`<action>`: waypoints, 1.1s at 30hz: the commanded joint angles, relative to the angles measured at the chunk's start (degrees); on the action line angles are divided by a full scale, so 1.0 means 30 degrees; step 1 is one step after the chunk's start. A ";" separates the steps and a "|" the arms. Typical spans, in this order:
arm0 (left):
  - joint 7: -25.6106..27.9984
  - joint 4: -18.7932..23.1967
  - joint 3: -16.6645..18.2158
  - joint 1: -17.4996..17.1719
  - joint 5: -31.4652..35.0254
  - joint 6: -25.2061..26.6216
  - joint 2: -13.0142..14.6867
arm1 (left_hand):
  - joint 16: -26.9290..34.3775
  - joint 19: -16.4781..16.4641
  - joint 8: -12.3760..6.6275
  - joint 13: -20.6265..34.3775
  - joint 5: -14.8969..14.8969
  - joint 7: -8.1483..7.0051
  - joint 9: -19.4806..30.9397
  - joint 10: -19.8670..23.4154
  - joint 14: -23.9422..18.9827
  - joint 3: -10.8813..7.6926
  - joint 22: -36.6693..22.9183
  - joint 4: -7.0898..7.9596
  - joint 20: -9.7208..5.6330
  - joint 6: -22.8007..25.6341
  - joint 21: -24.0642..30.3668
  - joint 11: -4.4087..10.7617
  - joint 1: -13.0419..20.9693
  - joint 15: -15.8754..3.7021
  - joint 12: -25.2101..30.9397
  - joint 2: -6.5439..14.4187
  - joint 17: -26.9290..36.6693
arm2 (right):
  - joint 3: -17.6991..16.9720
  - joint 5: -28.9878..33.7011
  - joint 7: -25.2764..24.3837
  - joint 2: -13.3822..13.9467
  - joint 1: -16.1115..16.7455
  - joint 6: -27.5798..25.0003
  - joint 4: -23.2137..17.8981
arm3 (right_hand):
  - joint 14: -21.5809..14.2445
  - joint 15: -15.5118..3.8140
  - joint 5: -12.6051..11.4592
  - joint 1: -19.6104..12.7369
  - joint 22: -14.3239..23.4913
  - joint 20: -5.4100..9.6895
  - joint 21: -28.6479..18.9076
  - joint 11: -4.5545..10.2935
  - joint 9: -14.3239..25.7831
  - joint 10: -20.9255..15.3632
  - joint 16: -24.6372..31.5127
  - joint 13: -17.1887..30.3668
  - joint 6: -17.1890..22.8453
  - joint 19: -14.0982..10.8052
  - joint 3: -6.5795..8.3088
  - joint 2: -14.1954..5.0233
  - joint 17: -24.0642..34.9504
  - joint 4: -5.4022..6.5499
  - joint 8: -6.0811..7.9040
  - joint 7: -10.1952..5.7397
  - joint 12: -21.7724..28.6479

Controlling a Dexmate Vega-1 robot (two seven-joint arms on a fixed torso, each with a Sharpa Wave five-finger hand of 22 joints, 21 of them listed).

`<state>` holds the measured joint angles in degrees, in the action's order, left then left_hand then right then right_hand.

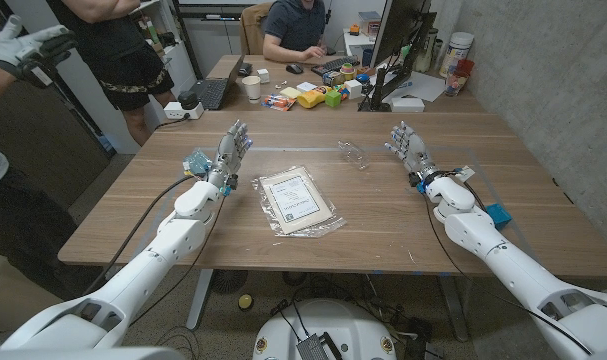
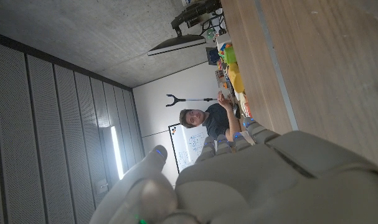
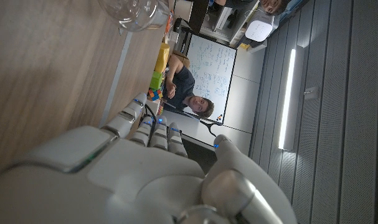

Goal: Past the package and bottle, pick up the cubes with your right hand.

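Observation:
Several coloured cubes [image 1: 318, 95] sit in a cluster at the table's far side, yellow and green among them; the right wrist view also catches the cubes [image 3: 159, 65], and the left wrist view shows the cubes [image 2: 231, 65]. A flat clear package [image 1: 298, 200] with a white sheet lies mid-table. Beyond it a clear bottle [image 1: 351, 153] lies on its side, and the bottle [image 3: 132, 12] is to the left of my right hand [image 3: 132, 174]. My right hand [image 1: 408, 145] stands right of the bottle, fingers apart, holding nothing. My left hand [image 1: 233, 148] stands left of the package, fingers apart; my left hand [image 2: 257, 180] holds nothing.
A laptop [image 1: 213, 90], a paper cup [image 1: 252, 88] and a monitor [image 1: 398, 40] crowd the far edge by the cubes. A person [image 1: 298, 25] sits behind the table; another person [image 1: 113, 50] stands at its far left. Small blue items lie by my left wrist [image 1: 195, 162] and right forearm [image 1: 496, 213].

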<state>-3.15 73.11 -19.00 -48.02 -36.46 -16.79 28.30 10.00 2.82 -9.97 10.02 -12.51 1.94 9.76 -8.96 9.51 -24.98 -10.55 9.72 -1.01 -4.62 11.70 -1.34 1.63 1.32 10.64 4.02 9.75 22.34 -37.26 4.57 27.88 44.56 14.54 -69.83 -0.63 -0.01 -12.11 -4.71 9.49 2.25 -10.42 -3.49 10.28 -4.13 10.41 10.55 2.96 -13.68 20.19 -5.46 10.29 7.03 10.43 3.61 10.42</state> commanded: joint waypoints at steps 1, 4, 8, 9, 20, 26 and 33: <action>-0.0917 -0.0099 0.1563 -0.0388 0.1232 0.0453 -0.0913 | 0.0121 0.0167 -0.0087 0.0046 -0.0079 -0.0043 0.0041 -0.0169 0.0820 -0.0111 -0.0088 0.0009 0.0010 -0.0157 0.0125 0.0000 -0.0001 -0.0026 0.0079 0.1671 0.0101 | 0.0396 0.0084 0.0887 -0.0408 -0.1355 -0.0483 0.1669 | -0.0157 0.0042 -0.0065 0.0002 0.0088 0.0030 -0.0149 -0.0011 0.0046 -0.0170 0.0104 0.0068 -0.0045 -0.0145 0.0089 -0.0721 0.0104 -0.0008 0.0104 0.0148 0.0150; -0.1104 -0.0134 0.1877 -0.0439 0.1492 0.0597 -0.1211 | 0.0123 0.0165 -0.0091 0.0046 -0.0080 -0.0054 0.0041 -0.0176 0.0819 -0.0113 -0.0088 0.0010 0.0003 -0.0152 0.0127 0.0001 -0.0004 -0.0005 0.0078 0.1668 0.0101 | 0.0417 0.0274 0.0759 -0.0279 -0.1330 -0.0503 0.1475 | -0.0147 0.0057 -0.0063 0.0018 0.0087 0.0021 -0.0146 -0.0020 0.0046 -0.0176 0.0101 0.0068 -0.0049 -0.0131 0.0076 -0.0692 0.0103 0.0002 0.0103 0.0141 0.0155; -0.1402 -0.0216 0.2215 -0.0451 0.1797 0.0717 -0.1544 | 0.0121 0.0170 -0.0091 0.0046 -0.0080 -0.0049 0.0041 -0.0182 0.0829 -0.0114 -0.0088 0.0010 0.0006 -0.0157 0.0127 -0.0027 -0.0009 0.0005 0.0079 0.1661 0.0101 | 0.0460 0.0515 0.0883 -0.0042 -0.1375 -0.0431 0.1347 | -0.0095 0.0046 -0.0070 -0.0072 0.0079 -0.0535 -0.0175 0.0733 0.0023 -0.0163 0.0070 0.0055 0.0332 -0.0173 0.0052 -0.0412 0.0033 -0.0121 0.0215 -0.0409 0.0163; -0.1450 -0.0242 0.2283 -0.0442 0.1883 0.0752 -0.1620 | 0.0122 0.0179 -0.0092 0.0046 -0.0080 -0.0048 0.0041 -0.0184 0.0828 -0.0114 -0.0088 0.0010 0.0006 -0.0157 0.0124 -0.0026 -0.0010 0.0007 0.0079 0.1658 0.0101 | 0.0488 0.0675 0.0792 0.0070 -0.1363 -0.0429 0.1228 | -0.0089 0.0029 -0.0065 -0.0067 0.0079 -0.0707 -0.0203 0.1000 0.0017 -0.0095 0.0082 0.0050 0.0495 -0.0252 0.0013 -0.0282 0.0025 -0.0151 0.0249 -0.0857 0.0142; -0.1949 -0.0390 0.2937 -0.0429 0.2543 0.0989 -0.2210 | 0.0126 0.0209 -0.0093 0.0046 -0.0079 -0.0058 0.0040 -0.0181 0.0834 -0.0105 -0.0088 0.0013 0.0019 -0.0167 0.0118 -0.0013 -0.0030 -0.0015 0.0086 0.1621 0.0103 | 0.0402 0.1614 0.0037 0.1191 -0.0910 -0.0491 -0.0487 | -0.1231 0.0019 -0.0073 -0.0303 0.0102 -0.1957 -0.0813 0.1595 0.0047 -0.1359 0.0352 0.0083 0.2106 -0.2817 -0.0253 0.0654 -0.0075 -0.0680 0.0475 -0.1607 0.0473; -0.2164 -0.0471 0.3189 -0.0401 0.2780 0.1036 -0.2413 | 0.0131 0.0204 -0.0097 0.0046 -0.0078 -0.0060 0.0040 -0.0178 0.0828 -0.0099 -0.0089 0.0012 0.0012 -0.0164 0.0123 -0.0013 -0.0039 -0.0004 0.0090 0.1600 0.0103 | 0.0283 0.2537 -0.1190 0.1855 -0.0390 -0.0495 -0.1814 | -0.1397 0.0025 -0.0073 -0.0590 0.0091 -0.1829 -0.0735 0.1697 0.0048 -0.1561 0.0326 0.0091 0.2670 -0.2943 -0.0231 0.0821 -0.0095 -0.0971 0.0611 -0.1515 0.0481; -0.2325 -0.0509 0.3430 -0.0391 0.2969 0.1106 -0.2587 | 0.0132 0.0210 -0.0102 0.0045 -0.0077 -0.0061 0.0040 -0.0180 0.0838 -0.0086 -0.0089 0.0015 0.0019 -0.0158 0.0125 -0.0029 -0.0057 0.0002 0.0093 0.1572 0.0105 | 0.0011 0.4256 -0.3352 0.2988 0.0545 -0.0882 -0.4197 | -0.1611 -0.0119 0.0007 -0.1384 0.0042 -0.2118 -0.0412 0.2064 0.0063 -0.2006 0.0264 0.0091 0.3659 -0.2757 -0.0238 0.1396 -0.0106 -0.1799 0.0792 -0.1621 0.0490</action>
<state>-9.14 71.88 -10.21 -49.22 -28.80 -13.97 21.75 9.99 2.81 -9.97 10.01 -12.51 1.94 9.74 -8.95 9.49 -24.97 -10.54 9.72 -1.00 -4.61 11.70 -1.33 1.63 1.34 10.63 4.02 9.75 23.31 -30.24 1.51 32.88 43.27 12.93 -74.61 -4.86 -0.34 -12.11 -7.88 9.48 -3.71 -11.85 2.52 10.28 -9.56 11.08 10.54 13.11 -21.64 19.23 -1.36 9.86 2.28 12.52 -1.02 11.53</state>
